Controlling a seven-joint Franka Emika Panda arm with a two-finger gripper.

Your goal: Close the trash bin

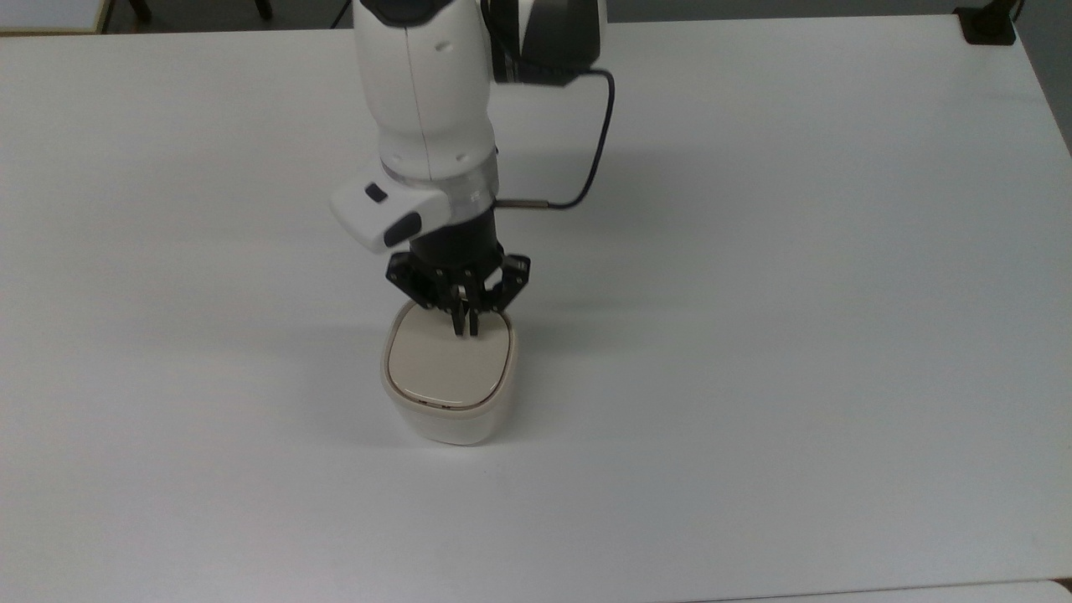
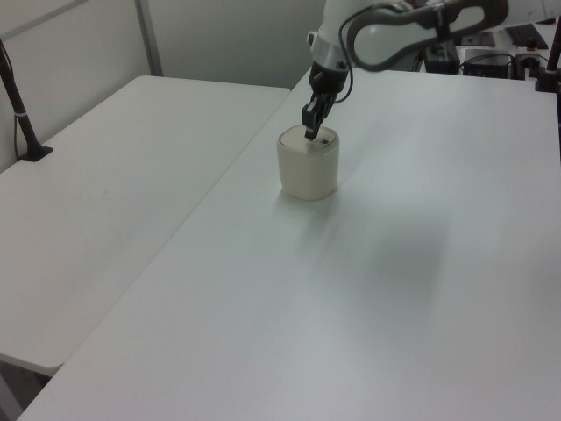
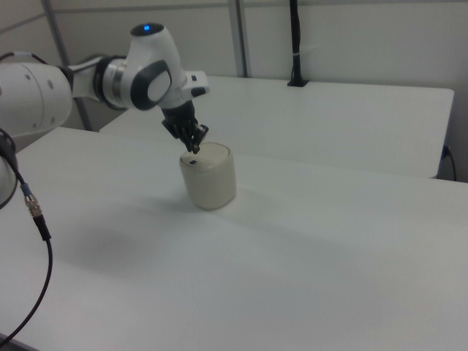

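The trash bin [image 1: 448, 414] [image 2: 308, 171] [image 3: 210, 183] is a small cream-white rounded-square bin on the white table. Its beige lid [image 1: 444, 368] lies flat in the rim, closed. My gripper [image 1: 464, 332] [image 2: 309, 134] [image 3: 196, 148] points down over the far part of the lid, fingers slightly apart with nothing between them. The fingertips hang just above the lid surface, near its small black mark [image 2: 323, 140].
The white table [image 1: 754, 335] spreads wide around the bin. A second white table [image 2: 114, 193] stands beside it in the left view. A black cable [image 1: 596, 159] loops off the arm's wrist. A black post [image 2: 17, 105] stands on the far table's edge.
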